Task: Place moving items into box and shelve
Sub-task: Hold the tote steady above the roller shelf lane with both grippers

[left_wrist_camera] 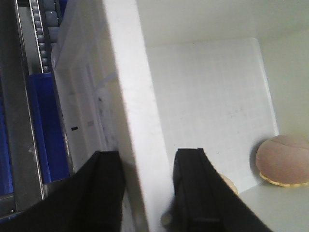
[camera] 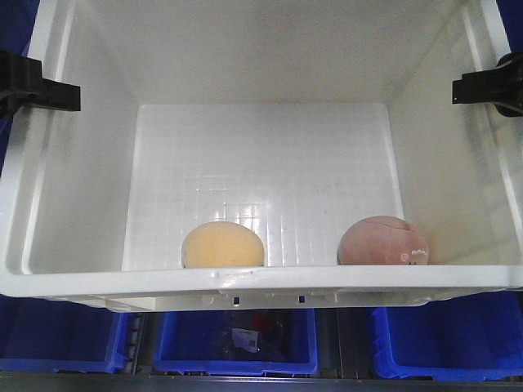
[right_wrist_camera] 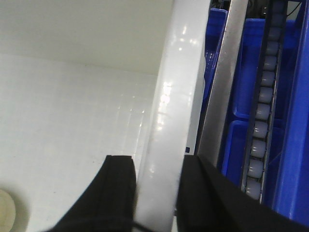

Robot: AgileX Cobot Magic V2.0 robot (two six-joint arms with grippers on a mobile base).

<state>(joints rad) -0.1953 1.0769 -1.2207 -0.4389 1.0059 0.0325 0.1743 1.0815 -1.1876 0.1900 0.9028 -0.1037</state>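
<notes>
I've got both balls in the box (camera: 73,269), against its near wall: cream ball (camera: 222,245) left, pink ball (camera: 382,242) right. Left gripper (left_wrist_camera: 147,188) and right gripper (right_wrist_camera: 157,193) each pinch a side rim, jaws narrow, so I can carry it level. Beyond: blue bins (camera: 237,343) and a roller rail (right_wrist_camera: 263,111) crowd the shelf.

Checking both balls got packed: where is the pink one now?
In the front view, the pink ball lies inside the white tote, at its near wall toward the image's right, apart from the yellow ball.
</notes>
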